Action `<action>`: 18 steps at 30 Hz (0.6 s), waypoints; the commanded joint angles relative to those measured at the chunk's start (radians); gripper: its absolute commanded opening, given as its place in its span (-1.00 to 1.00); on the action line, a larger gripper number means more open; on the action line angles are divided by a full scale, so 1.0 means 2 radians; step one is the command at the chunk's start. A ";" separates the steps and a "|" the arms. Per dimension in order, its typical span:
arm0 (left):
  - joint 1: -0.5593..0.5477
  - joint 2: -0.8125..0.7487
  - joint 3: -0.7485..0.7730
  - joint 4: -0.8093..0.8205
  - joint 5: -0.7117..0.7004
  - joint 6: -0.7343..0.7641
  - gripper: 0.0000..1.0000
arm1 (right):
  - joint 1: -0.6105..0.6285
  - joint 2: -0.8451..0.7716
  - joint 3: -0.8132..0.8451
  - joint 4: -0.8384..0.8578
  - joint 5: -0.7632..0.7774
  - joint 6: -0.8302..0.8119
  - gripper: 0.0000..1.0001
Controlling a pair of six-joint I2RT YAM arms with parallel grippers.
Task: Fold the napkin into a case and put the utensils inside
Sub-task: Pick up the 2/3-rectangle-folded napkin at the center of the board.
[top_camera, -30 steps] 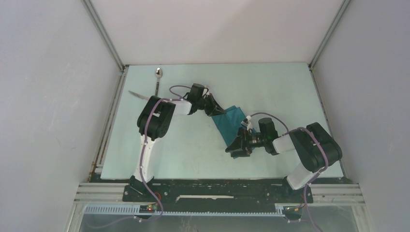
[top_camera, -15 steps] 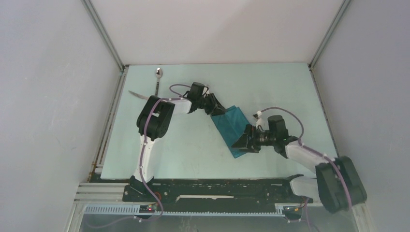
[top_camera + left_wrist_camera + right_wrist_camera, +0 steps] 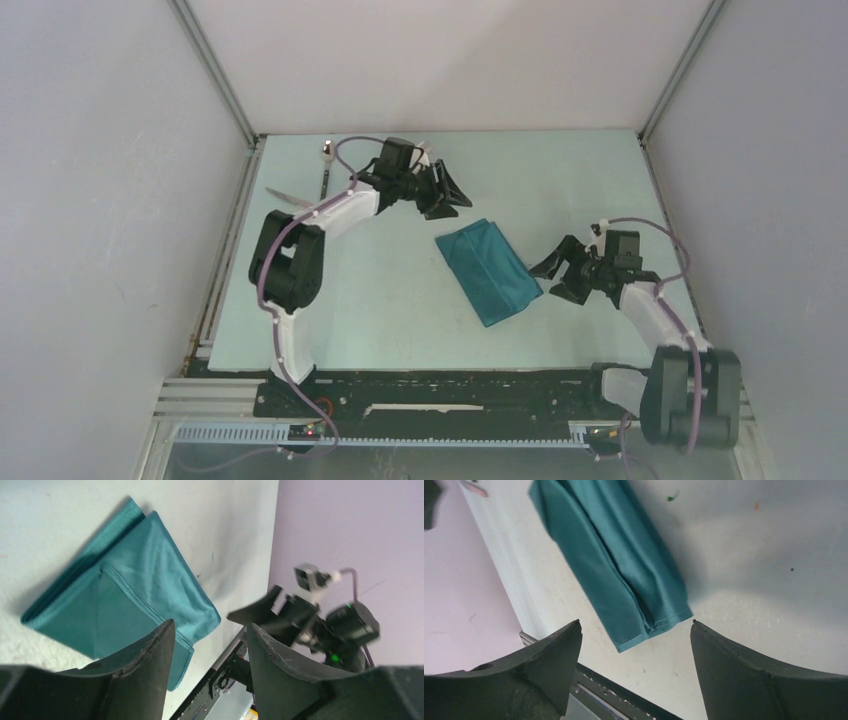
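Pale green tabletop point(image 3: 400, 310), grey walls point(image 3: 100, 200); folded teal cloth napkin point(image 3: 488, 270) between left gripper point(image 3: 452, 205) and right gripper point(image 3: 545, 283), both spread, empty; shiny metal spoon point(image 3: 327, 150) partly hidden.

spoon point(image 3: 327, 151) too small for detail, knife point(image 3: 282, 195) partly hidden behind left arm point(image 3: 335, 207)

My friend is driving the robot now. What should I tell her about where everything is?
Left gripper: open, empty, beyond the napkin's far end, not touching it.
Right gripper: open, empty, to the right of the napkin.
Napkin: folded into a narrow strip, flat in the middle of the table.
Spoon and knife: far left corner, outside the napkin.
Done: folding. Left: put both utensils inside.
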 commanded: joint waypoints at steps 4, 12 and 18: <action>-0.033 -0.110 -0.087 -0.070 -0.026 0.061 0.26 | -0.007 0.117 0.019 0.054 -0.046 -0.019 0.62; -0.073 -0.160 -0.155 -0.071 -0.071 0.060 0.30 | -0.010 0.146 0.019 0.044 -0.010 -0.055 0.55; -0.075 -0.145 -0.148 -0.065 -0.073 0.049 0.24 | -0.010 0.165 0.022 0.064 -0.037 -0.050 0.47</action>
